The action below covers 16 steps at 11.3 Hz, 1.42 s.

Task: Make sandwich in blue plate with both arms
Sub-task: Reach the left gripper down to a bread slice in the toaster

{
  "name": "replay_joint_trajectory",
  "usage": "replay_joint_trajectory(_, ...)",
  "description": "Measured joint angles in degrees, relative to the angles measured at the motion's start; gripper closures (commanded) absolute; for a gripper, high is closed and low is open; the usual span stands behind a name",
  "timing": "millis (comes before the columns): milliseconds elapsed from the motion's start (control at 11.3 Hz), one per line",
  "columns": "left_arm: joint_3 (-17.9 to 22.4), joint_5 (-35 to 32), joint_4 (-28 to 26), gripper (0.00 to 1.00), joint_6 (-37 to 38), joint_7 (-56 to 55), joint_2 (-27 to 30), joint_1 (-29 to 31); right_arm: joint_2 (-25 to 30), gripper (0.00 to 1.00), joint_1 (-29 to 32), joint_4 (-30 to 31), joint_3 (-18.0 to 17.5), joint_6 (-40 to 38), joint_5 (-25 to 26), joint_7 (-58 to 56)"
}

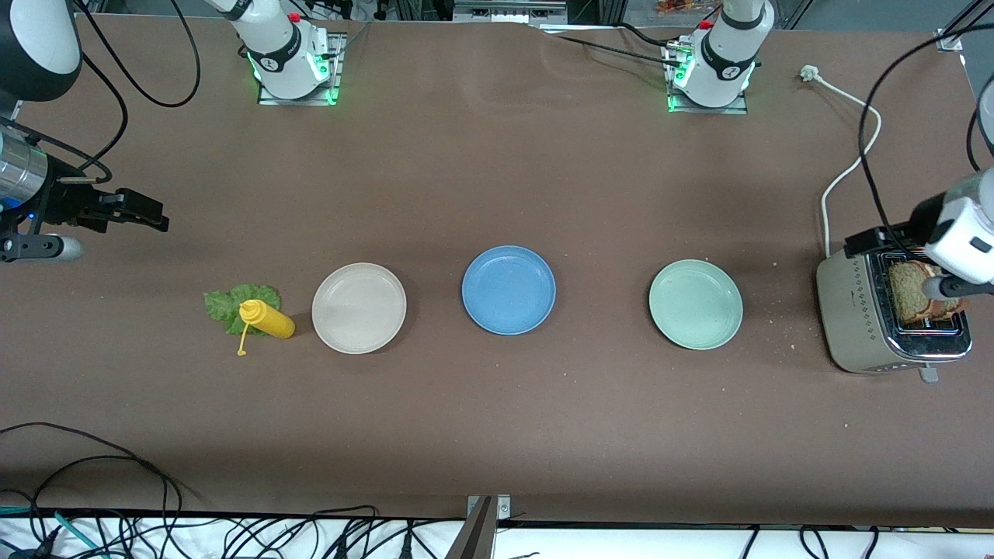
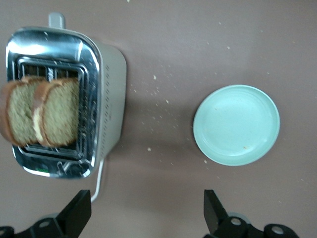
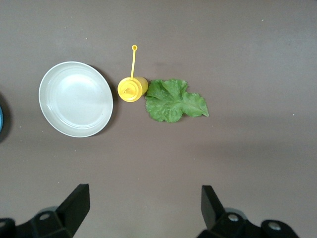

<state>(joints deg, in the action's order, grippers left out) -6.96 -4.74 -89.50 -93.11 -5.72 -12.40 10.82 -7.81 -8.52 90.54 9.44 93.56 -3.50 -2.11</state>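
Nothing of the sandwich is assembled yet, as far as I can judge: the round, shallow, matte blue plate (image 1: 509, 289) sits bare in the middle of the brown table (image 1: 497, 435), between a cream-white round plate (image 1: 359, 307) toward the right arm's end and a pale green round plate (image 1: 696, 303) toward the left arm's end. The two brown wholegrain bread slices (image 2: 42, 111) with dark crusts stand side by side in the slots of the silver pop-up toaster (image 2: 106, 106) at the left arm's end of the table. The ruffled green lettuce leaf (image 3: 175, 100) lies flat on the table beside the cream-white plate, with a small yellow squeeze bottle (image 3: 132, 89) between the two, touching the leaf's edge. The left gripper (image 2: 148, 213) hangs over the toaster and the bread, its black jaws spread wide and holding nothing. The right gripper (image 3: 143, 208) hovers near the lettuce end of the table, jaws likewise wide and empty. So every step remains: lifting out a slice and laying it on the blue plate, adding the leaf, then the second slice on top. No brand name or label is legible; the toaster's side shows only a pattern of small dots, and any marks on the arm bases are too small to read.
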Motion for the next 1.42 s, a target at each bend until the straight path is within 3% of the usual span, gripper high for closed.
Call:
replay_joint_trajectory(443, 0.12, -0.05, 0.12, 0.0, -6.88, 14.22, -6.04, 9.69, -0.31, 0.0, -0.32, -0.03, -0.24, 0.18, -0.01, 0.0)
replay_joint_trajectory(1063, 0.05, -0.05, 0.2, 0.0, -10.71, 18.82, -10.66, 14.16, -1.73, 0.0, -1.36, -0.03, -0.46, -0.65, -0.01, -0.03)
replay_joint_trajectory(1151, 0.04, -0.04, 0.2, 0.11, -10.74, 18.84, -11.36, 14.48, -1.72, 0.0, -2.33, -0.07, -0.5, -0.67, -0.01, -0.03)
replay_joint_trajectory(1329, 0.03, -0.04, 0.2, 0.77, -10.95, 18.84, -12.87, 15.05, -1.72, 0.0, -4.01, -0.14, -0.55, -0.85, 0.01, -0.01)
replay_joint_trajectory(1417, 0.03, -0.04, 0.21, 0.97, -10.99, 18.92, -13.42, 15.2, -1.72, 0.0, -4.25, -0.16, -0.55, -0.91, 0.02, -0.01)
